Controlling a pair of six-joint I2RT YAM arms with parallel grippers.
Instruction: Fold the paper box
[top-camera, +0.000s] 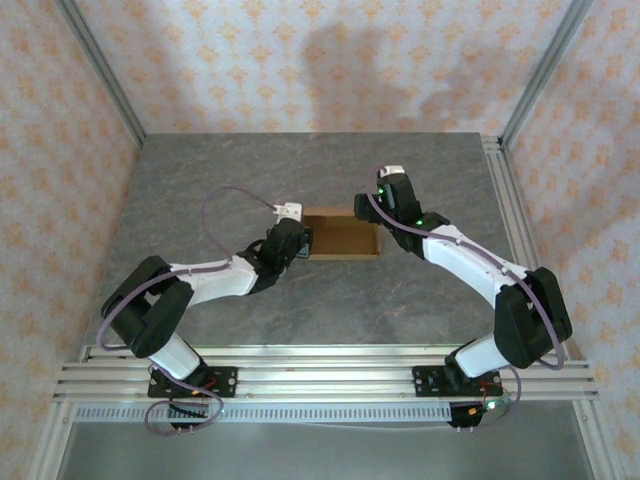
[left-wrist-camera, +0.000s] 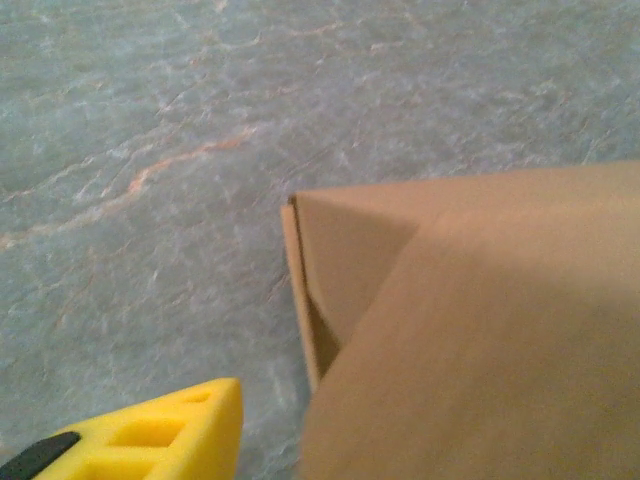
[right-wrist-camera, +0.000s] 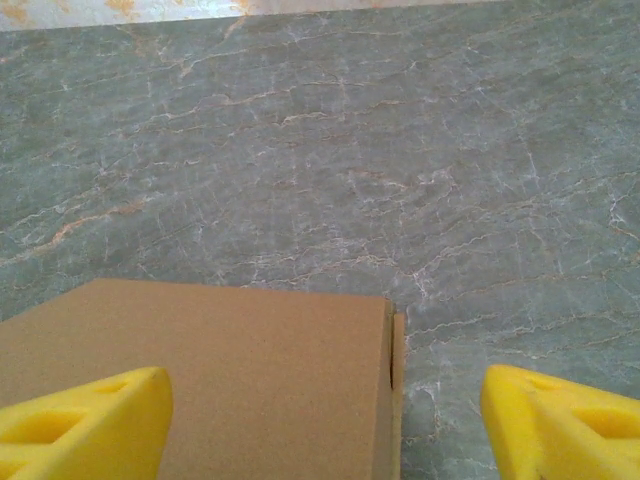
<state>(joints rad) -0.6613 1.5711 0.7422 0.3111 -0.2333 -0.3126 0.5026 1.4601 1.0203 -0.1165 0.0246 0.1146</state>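
Clerk: Item one, setting. Grey marble-patterned table (top-camera: 200, 200), enclosed by pale floral wallpaper (top-camera: 300, 60). Aluminium rails (top-camera: 330, 370) along the near edge carry both arm bases.

Checker: Next out from the rails?

Clerk: Item two, left gripper (top-camera: 292, 243), at the left end of the paper box (top-camera: 342, 238). The left wrist view gives one yellow finger (left-wrist-camera: 160, 435) over bare table, just beside the box's corner. Its partner is out of sight, but those jaws are partly spread, not pinching.

Checker: And the other?

Clerk: Item three, right gripper (right-wrist-camera: 320, 425). Jaws spread wide, straddling the box's right edge: one finger above the cardboard top, the other over the table. Nothing pinched.

Checker: The box itself?

Clerk: Item four, plain brown cardboard, mid-table between the two grippers, lying as a shallow rectangle. A side-wall seam stands slightly ajar at each corner the wrist views show. The lid is not tucked shut.

Checker: Handling?

Clerk: Judged light, stiff across its panels, bending readily only at creases. The smooth faces would likely slide on the stone, so one arm should brace while the other presses. Best hold: a panel edge or flap pinched through its thickness, close to a crease. Squeezing the hollow body would likely dent it.
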